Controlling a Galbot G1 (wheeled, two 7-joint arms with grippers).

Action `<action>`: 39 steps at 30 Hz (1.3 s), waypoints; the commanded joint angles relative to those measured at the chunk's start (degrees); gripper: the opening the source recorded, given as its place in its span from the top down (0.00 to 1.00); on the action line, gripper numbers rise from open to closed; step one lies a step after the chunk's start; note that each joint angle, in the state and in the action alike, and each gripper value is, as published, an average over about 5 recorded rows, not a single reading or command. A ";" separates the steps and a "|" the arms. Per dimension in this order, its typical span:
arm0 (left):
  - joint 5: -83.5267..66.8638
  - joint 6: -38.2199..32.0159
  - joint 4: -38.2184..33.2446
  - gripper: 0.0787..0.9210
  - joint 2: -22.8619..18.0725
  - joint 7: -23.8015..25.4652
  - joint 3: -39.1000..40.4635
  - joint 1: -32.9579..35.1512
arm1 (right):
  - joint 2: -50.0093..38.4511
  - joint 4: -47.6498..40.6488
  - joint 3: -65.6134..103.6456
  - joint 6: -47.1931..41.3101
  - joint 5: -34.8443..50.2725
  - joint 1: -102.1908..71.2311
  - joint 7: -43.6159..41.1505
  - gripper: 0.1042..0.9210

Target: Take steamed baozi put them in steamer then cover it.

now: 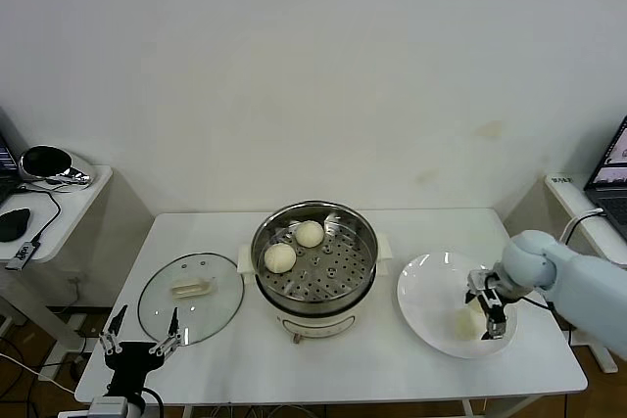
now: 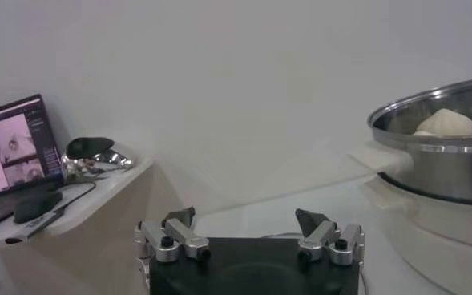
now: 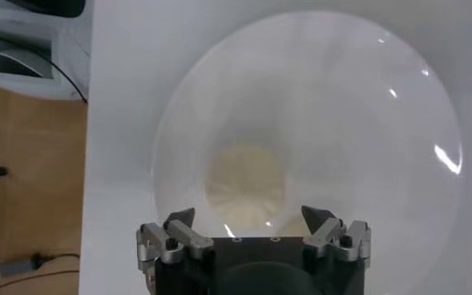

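I'm hovering my right gripper, jaws spread, over a bun on the plate; two buns are sitting in the steamer. Next: descending, closing gently. Left gripper is idling spread, near the lid.

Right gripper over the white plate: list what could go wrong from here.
1. The open right gripper hangs over a soft cream-white bun on the round white plate; closing hard could dent it.
2. That bun lies well inside the plate's rim; a nudge may roll it away.
3. Two buns already sit in the shiny steel steamer; a careless drop could land on them.
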 commanded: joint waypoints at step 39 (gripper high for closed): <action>-0.11 -0.11 0.17 0.12 0.49 -0.03 0.34 -0.72 | 13.59 -4.78 -15.34 2.32 19.35 45.77 -6.78 0.39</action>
